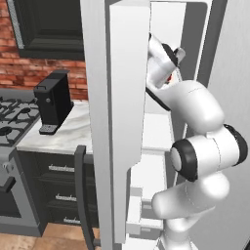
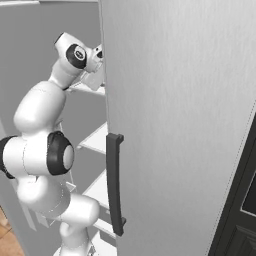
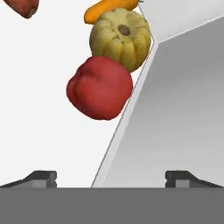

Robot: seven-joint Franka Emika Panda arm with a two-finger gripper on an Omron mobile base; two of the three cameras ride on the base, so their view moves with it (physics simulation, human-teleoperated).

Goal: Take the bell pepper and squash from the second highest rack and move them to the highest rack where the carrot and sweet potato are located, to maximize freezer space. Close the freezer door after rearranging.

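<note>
Hand view shows you the gripper (image 3: 111, 178) spread wide, holding nothing. On the white shelf (image 3: 39, 131) ahead, the pepper (image 3: 99, 87) touches the squash (image 3: 120, 39), with the carrot (image 3: 109, 9) beyond it and the sweet potato (image 3: 22, 6) farther left. Your freezer door (image 2: 185, 125) stands open.

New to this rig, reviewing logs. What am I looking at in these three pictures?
It is a rendered kitchen. A white robot arm reaches into an open freezer. Two pictures come from cameras on the base, behind the arm to its left and right; the right one mostly shows the closed door beside the freezer. The third looks along the hand: its fingers stand wide apart, holding nothing. On the white shelf ahead lie a red bell pepper, a yellow squash, the carrot and a bit of sweet potato.
</note>
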